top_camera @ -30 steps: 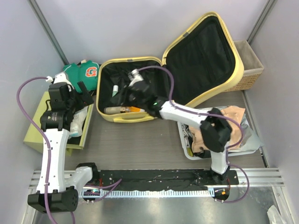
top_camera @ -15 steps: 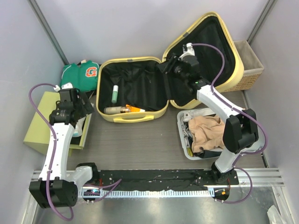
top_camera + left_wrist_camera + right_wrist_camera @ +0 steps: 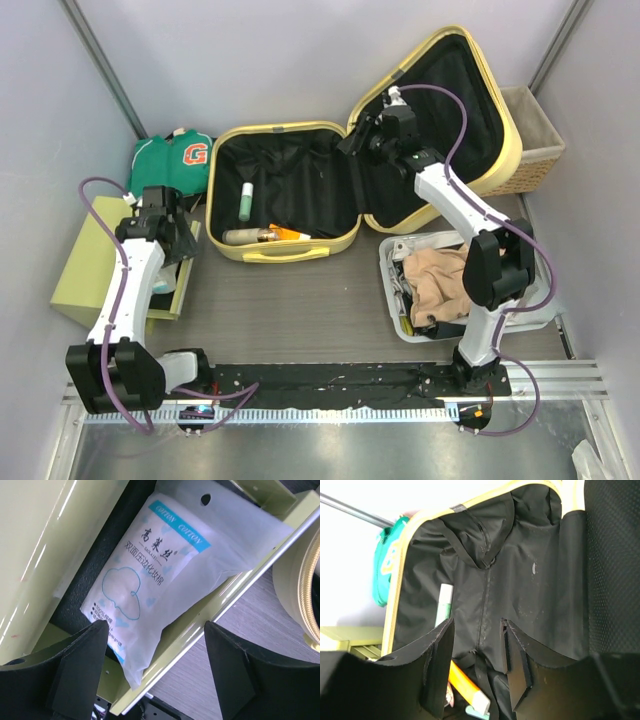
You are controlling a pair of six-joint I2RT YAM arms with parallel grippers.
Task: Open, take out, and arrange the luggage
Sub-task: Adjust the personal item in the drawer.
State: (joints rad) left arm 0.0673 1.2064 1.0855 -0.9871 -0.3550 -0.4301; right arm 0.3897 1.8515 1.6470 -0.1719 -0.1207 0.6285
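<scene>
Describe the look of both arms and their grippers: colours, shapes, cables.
The left arm and the right arm are built of smooth white tubular links joined by bulky black joint housings. A purple cable loops loosely along each arm. The left gripper and the right gripper each have two matte black, flat-faced fingers.

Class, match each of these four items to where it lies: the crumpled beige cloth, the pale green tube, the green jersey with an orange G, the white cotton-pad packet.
Items
1. crumpled beige cloth
2. pale green tube
3. green jersey with an orange G
4. white cotton-pad packet

Places
A. inside the open pale yellow hard-shell suitcase
B. inside the yellow-green box
C. in the translucent plastic tray
D. behind that box, left of the suitcase

Pairs: 1-C, 2-A, 3-D, 4-B
</scene>
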